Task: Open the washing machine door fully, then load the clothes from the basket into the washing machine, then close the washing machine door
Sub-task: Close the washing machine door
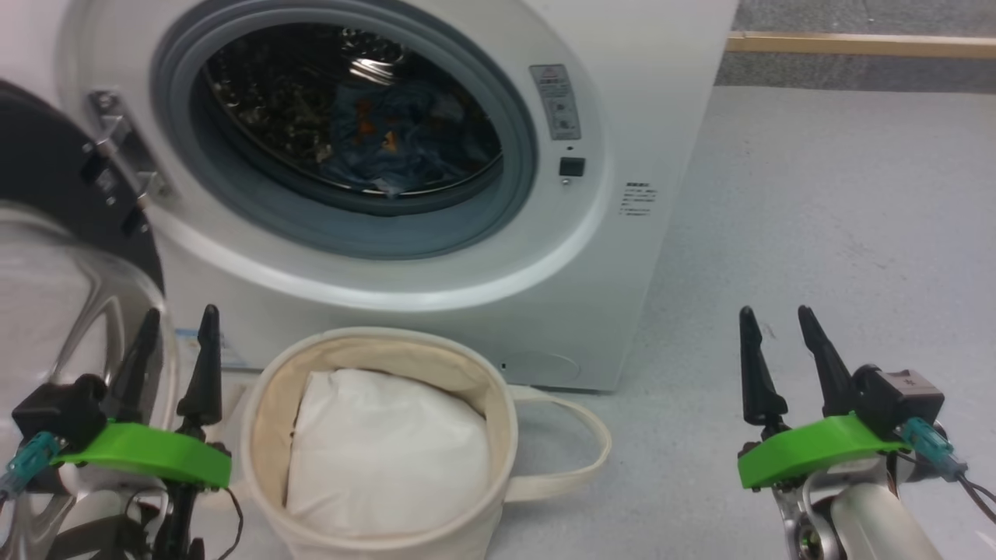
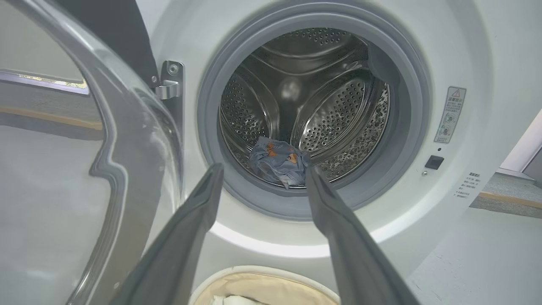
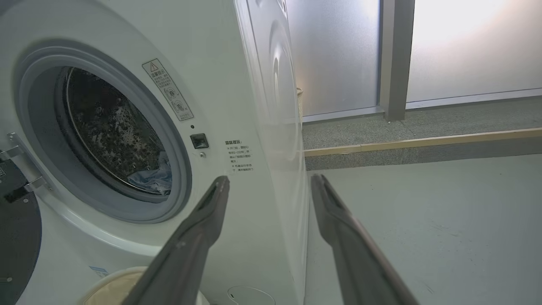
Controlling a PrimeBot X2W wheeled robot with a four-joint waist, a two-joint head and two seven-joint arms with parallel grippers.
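Note:
The white washing machine [image 1: 638, 117] [image 2: 465, 51] [image 3: 220, 76] faces me with its door [image 1: 47, 179] [image 2: 110, 140] swung wide to the left. A light blue garment with orange prints [image 1: 397, 140] [image 2: 277, 163] [image 3: 152, 178] lies at the front of the steel drum. The cream basket [image 1: 268, 404] [image 2: 262, 281] stands on the floor below the drum mouth and holds a plain white padding cloth [image 1: 381, 451]. My left gripper [image 1: 177, 323] [image 2: 262, 173] hovers open to the left of the basket, by the door glass. My right gripper [image 1: 773, 323] [image 3: 271, 182] stays open, out over the floor to the right.
Grey floor [image 1: 840, 233] stretches right of the machine up to a wooden strip [image 1: 856, 43] and frosted panels [image 3: 465, 46]. A basket handle [image 1: 580, 447] loops out toward the right. The door hinge [image 1: 117, 148] juts from the machine's left side.

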